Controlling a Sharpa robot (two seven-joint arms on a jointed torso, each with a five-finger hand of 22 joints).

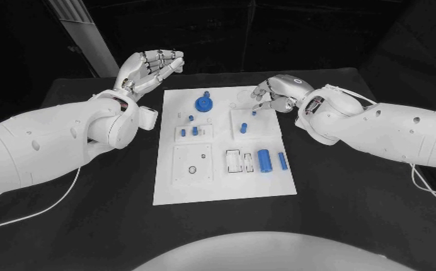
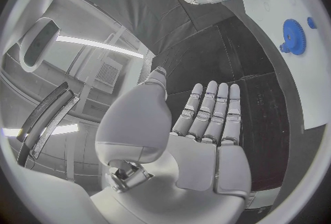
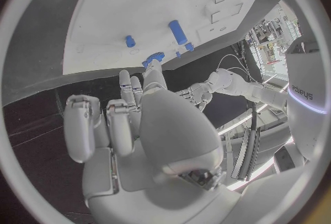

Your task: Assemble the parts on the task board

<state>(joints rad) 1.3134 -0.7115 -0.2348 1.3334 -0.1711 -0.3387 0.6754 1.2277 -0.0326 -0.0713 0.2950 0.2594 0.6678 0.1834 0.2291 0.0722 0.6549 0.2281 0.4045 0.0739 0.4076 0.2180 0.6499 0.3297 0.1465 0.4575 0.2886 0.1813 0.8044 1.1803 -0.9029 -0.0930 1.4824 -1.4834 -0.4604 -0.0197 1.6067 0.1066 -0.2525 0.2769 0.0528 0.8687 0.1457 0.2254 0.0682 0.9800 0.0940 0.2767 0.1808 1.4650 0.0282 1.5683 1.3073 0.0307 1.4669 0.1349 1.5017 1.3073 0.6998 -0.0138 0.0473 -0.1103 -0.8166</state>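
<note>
White task board (image 1: 224,186) is seen mid-table in the head view, with a blue gear (image 1: 205,103) near its far edge and a blue cylinder (image 1: 264,161) toward its near right. The left hand (image 1: 150,67) is raised off the board's far left corner, fingers apart, nothing held. The right hand (image 1: 275,92) is curled over the far right edge; whether anything is held cannot be told.

From the left wrist, the left hand (image 2: 207,124) is shown flat and empty, the gear (image 2: 295,36) well apart.

From the right wrist, the right hand (image 3: 131,119) is seen bent, over the table beside the board (image 3: 103,25).

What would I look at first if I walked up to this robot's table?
Probably the white task board in the middle of the black table, dotted with small blue parts, with the blue gear standing out at its far end. Then the two silver hands: the left hand raised off the board's far left corner, and the right hand hovering over its far right corner.
</note>
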